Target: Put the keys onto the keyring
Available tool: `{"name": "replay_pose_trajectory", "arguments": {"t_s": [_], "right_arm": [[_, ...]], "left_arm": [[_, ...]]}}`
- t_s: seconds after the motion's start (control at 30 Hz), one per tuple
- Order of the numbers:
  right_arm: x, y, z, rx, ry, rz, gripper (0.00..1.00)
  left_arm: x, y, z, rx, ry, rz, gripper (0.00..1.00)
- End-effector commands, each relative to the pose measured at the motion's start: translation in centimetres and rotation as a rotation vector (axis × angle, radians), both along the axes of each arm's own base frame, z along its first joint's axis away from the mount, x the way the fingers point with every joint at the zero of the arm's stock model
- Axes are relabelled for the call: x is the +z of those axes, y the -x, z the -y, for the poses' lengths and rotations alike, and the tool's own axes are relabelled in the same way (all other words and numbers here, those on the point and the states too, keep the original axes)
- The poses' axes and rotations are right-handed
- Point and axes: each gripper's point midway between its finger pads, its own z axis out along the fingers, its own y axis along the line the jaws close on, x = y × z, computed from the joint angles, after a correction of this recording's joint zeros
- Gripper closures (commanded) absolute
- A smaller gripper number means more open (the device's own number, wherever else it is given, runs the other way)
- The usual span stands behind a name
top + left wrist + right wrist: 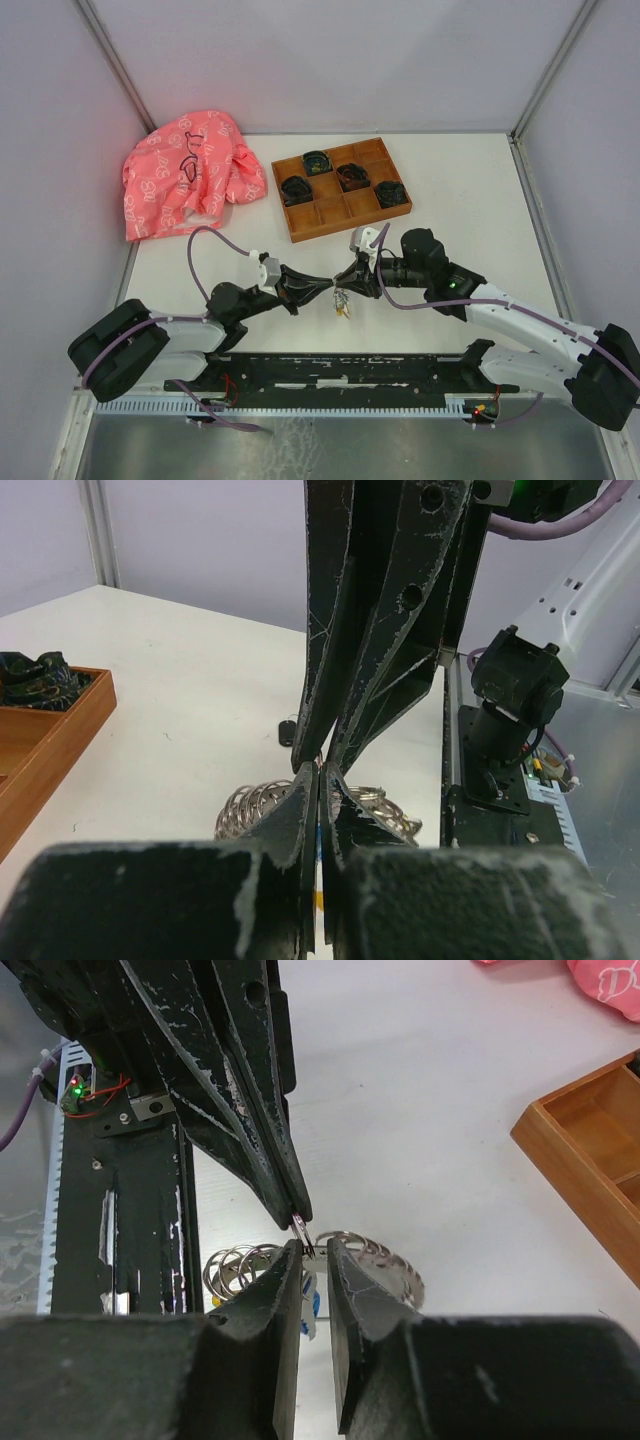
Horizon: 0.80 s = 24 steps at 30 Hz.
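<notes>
Left gripper point(324, 284) clamps the keyring point(342, 304), right gripper point(341, 282) narrowly parted beside it; a left-to-right handover seems underway, the blue key point(314, 1304) next needing careful alignment.

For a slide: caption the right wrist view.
Left tool meets right tool tip to tip above a bunch of metal rings; tray at right.

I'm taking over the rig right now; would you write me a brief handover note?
Left gripper: shut, pinching a ring of the keyring where both arms' tips meet.
Right gripper: jaws slightly apart around the bundle; grip unclear.
Blue key: a blue bit shows inside the right jaws; black key not identified.
Done: keyring gripped. Left: threading unconfirmed; check it.
</notes>
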Motion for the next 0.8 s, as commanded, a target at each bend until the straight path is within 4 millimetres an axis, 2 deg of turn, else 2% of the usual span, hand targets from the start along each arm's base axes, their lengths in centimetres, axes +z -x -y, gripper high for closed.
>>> {"name": "replay_pose_trajectory", "arguments": {"t_s": [0.0, 0.1, 0.23, 0.33, 0.53, 0.63, 0.77], "right_arm": [[1.8, 0.0, -1.0, 0.031, -0.086, 0.019, 0.78], [1.7, -0.1, -1.1, 0.030, -0.086, 0.019, 0.84], [1.4, 0.0, -1.2, 0.047, -0.069, 0.015, 0.99], [0.9, 0.2, -0.7, 0.050, -0.003, -0.004, 0.99], [0.4, -0.1, 1.3, 0.021, 0.230, -0.033, 0.99], [-0.2, -0.1, 2.4, -0.002, 0.367, -0.062, 0.99], [-0.8, -0.2, 2.8, -0.009, 0.508, -0.087, 0.99]], "left_arm": [[3.3, 0.1, -0.2, -0.002, 0.113, 0.054, 0.97], [3.4, 0.3, -0.2, -0.014, 0.119, 0.055, 0.97], [3.1, 0.4, -0.2, -0.014, 0.111, 0.056, 0.97], [1.8, 0.0, -0.1, 0.001, 0.059, 0.040, 0.97], [-1.6, -0.9, 0.1, 0.033, -0.120, 0.015, 0.85], [-2.1, -0.9, 0.0, 0.037, -0.162, 0.027, 0.81], [-2.6, -0.9, 0.3, 0.021, -0.180, 0.023, 0.77]]}}
